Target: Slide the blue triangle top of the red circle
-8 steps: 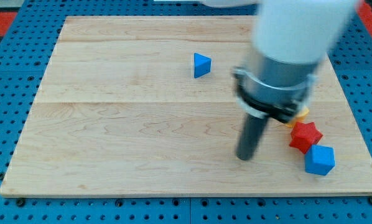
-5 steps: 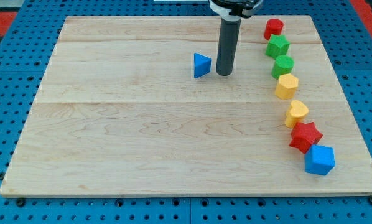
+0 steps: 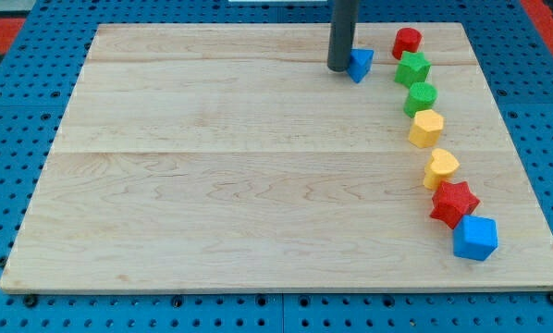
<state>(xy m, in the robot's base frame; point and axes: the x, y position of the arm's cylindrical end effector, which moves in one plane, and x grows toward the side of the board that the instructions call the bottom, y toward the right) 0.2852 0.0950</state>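
The blue triangle [image 3: 360,64] lies near the board's top edge, a short way to the left of and slightly below the red circle [image 3: 406,41]. My tip [image 3: 338,67] rests on the board just left of the blue triangle, touching or almost touching its left side. The dark rod rises from the tip out of the view's top. A small gap of bare wood separates the triangle from the red circle.
Down the right side below the red circle runs a curved line of blocks: a green star-like block [image 3: 411,68], a green round block [image 3: 421,97], a yellow hexagon [image 3: 426,128], a yellow heart [image 3: 440,167], a red star [image 3: 454,203] and a blue cube-like block [image 3: 475,238]. The wooden board [image 3: 212,185] lies on a blue pegboard.
The blue triangle has slid up and to the right, from the board's upper middle to beside the red circle. My tip went from the triangle's right side to its left side.
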